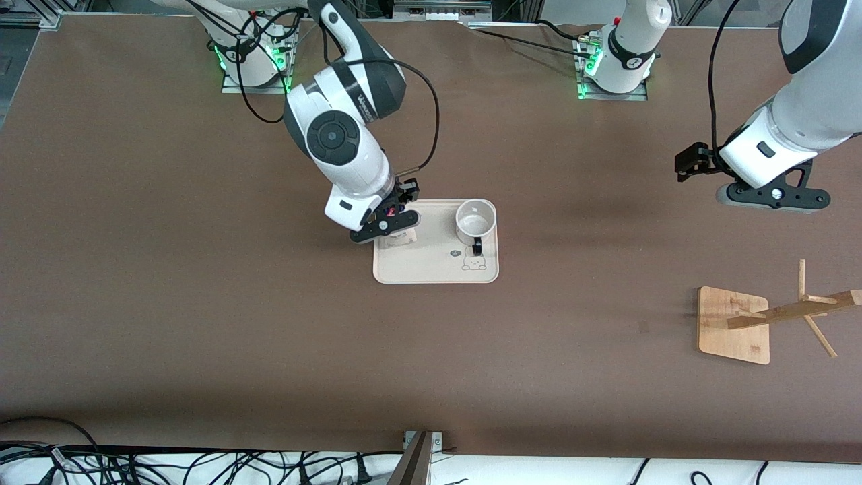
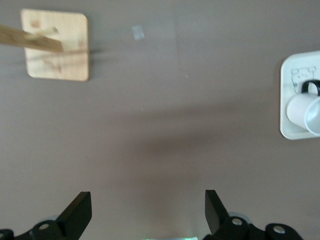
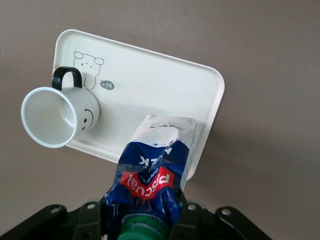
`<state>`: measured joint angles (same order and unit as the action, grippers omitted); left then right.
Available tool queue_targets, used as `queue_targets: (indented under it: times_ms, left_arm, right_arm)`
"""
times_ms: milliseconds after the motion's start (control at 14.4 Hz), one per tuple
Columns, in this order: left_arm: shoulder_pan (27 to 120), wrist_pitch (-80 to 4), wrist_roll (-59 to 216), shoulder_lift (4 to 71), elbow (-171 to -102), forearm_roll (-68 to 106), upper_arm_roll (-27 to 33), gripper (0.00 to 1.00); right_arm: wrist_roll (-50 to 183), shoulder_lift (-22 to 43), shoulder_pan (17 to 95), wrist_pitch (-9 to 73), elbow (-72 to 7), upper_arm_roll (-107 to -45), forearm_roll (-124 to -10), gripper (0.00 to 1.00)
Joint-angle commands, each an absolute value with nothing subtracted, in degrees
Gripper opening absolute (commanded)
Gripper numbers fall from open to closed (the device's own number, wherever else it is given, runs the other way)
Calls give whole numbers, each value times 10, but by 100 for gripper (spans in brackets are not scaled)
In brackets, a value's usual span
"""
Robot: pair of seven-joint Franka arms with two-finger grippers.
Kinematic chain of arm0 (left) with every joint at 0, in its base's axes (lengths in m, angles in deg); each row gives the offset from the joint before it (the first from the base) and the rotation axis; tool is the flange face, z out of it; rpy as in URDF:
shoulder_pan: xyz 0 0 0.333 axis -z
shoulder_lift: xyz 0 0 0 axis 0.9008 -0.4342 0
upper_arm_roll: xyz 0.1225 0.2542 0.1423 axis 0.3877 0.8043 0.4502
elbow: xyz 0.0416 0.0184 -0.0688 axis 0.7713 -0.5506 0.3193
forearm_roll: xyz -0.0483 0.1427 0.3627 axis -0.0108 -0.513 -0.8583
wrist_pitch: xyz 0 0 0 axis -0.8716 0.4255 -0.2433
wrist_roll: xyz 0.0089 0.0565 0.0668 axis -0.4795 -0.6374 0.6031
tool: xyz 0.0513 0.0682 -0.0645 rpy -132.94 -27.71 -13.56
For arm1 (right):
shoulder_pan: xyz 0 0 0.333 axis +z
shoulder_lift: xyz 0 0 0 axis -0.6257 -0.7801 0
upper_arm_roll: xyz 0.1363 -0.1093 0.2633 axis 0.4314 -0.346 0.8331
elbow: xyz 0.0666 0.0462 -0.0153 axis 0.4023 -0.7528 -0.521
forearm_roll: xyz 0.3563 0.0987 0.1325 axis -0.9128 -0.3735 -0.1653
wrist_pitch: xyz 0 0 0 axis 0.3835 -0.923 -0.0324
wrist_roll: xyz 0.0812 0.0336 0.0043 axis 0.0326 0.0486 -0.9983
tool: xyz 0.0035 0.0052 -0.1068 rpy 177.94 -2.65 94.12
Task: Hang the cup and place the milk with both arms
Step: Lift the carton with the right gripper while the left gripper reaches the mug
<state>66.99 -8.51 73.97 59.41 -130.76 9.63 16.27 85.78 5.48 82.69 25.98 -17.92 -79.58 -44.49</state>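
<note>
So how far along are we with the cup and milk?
Nothing is finished. The right gripper is shut on the milk over the tray. The cup sits on the tray, unhung; the left gripper is moving, open, away from the wooden rack.

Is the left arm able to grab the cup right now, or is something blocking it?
Probably yes. The cup stands upright on the tray with bare table toward the open left gripper. The right gripper, shut on the milk, works beside it, close but not over it.

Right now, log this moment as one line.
right hand: shut on milk over tray | left hand: open, moving | cup: on tray
</note>
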Motion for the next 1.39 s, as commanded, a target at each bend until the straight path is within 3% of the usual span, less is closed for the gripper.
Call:
queue_targets:
  times_ms: [0,278,626,835,1322]
  left_arm:
    - [672,-66,758,588,-1307,179,162,100]
    - [694,-95,904,570,-1301,217,103,100]
    - [708,-238,964,493,-1303,201,0,100]
    - [775,-361,992,428,-1305,137,0,100]
    - [869,-441,1298,345,-1299,-43,1,100]
  right_arm:
    - [854,99,826,213,-184,-825,-444,42]
    - [847,148,826,174,-184,-898,-440,42]
    - [847,158,826,167,-183,-975,-415,42]
    - [839,151,823,159,-191,-1022,-416,42]
    - [730,142,764,167,-231,-1029,-416,42]
